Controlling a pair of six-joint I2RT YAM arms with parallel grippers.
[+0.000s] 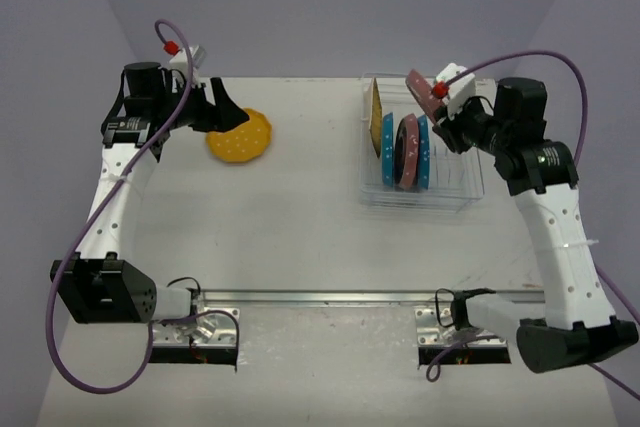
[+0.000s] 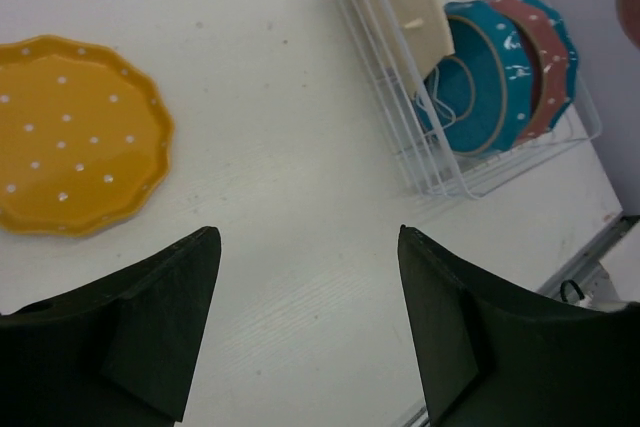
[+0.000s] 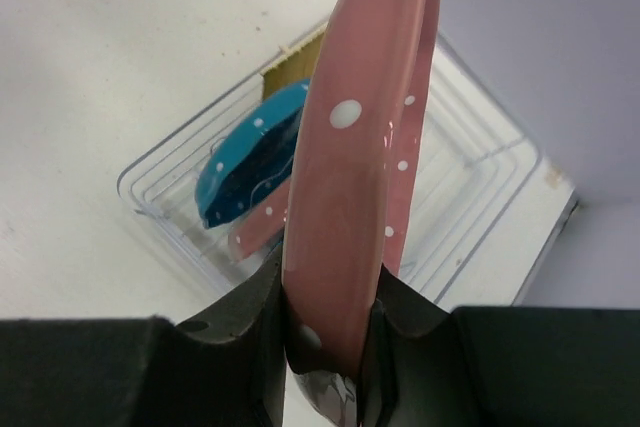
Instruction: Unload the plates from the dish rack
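Note:
My right gripper (image 1: pixel 437 97) is shut on a pink dotted plate (image 1: pixel 421 93), holding it on edge above the back right of the clear dish rack (image 1: pixel 470 193). In the right wrist view the pink plate (image 3: pixel 360 147) stands between my fingers (image 3: pixel 260 347) over the rack (image 3: pixel 475 187). A yellow plate (image 1: pixel 376 117), a teal plate (image 1: pixel 387 154), a pink plate (image 1: pixel 407 152) and another teal plate (image 1: pixel 424 152) stand upright in the rack. My left gripper (image 1: pixel 226 119) is open and empty beside a yellow plate (image 1: pixel 240 135) lying flat on the table; that plate also shows in the left wrist view (image 2: pixel 75 137).
The left wrist view shows the rack (image 2: pixel 440 182) with its upright plates at the upper right, and my left gripper (image 2: pixel 305 237) over bare white table. The table's near edge has a metal rail (image 1: pixel 330 297). Purple cables loop off both arms.

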